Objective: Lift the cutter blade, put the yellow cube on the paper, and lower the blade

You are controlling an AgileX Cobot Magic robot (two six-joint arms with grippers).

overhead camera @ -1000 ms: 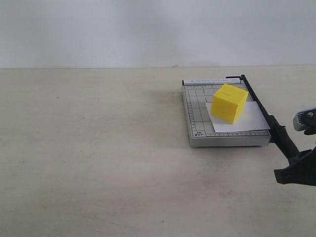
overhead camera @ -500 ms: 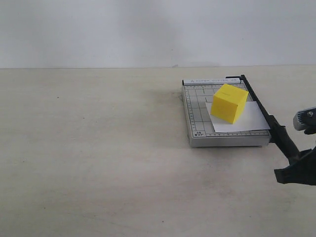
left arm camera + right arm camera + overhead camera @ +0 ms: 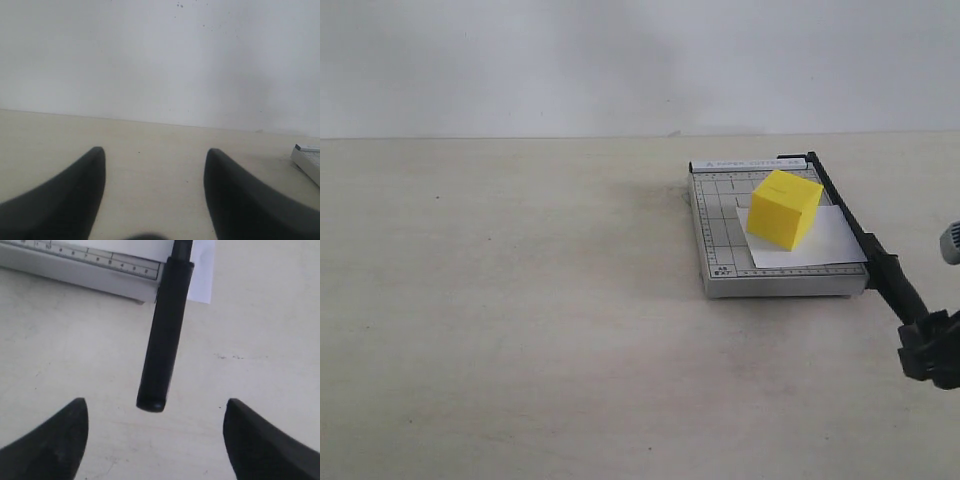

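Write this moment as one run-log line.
yellow cube on paper | blade down | right gripper open, handle ungripped | left gripper open, empty

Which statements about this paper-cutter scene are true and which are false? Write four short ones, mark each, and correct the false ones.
1. The bright yellow cube rests on the white paper sheet. True.
2. The black blade arm stands raised high above the grey gridded cutter base. False: it lies lowered along the base's edge.
3. The right gripper is clamped on the blade's black handle. False: its jaws stand wide apart on either side of the handle's end, without touching it.
4. The left gripper is open and holds nothing. True.
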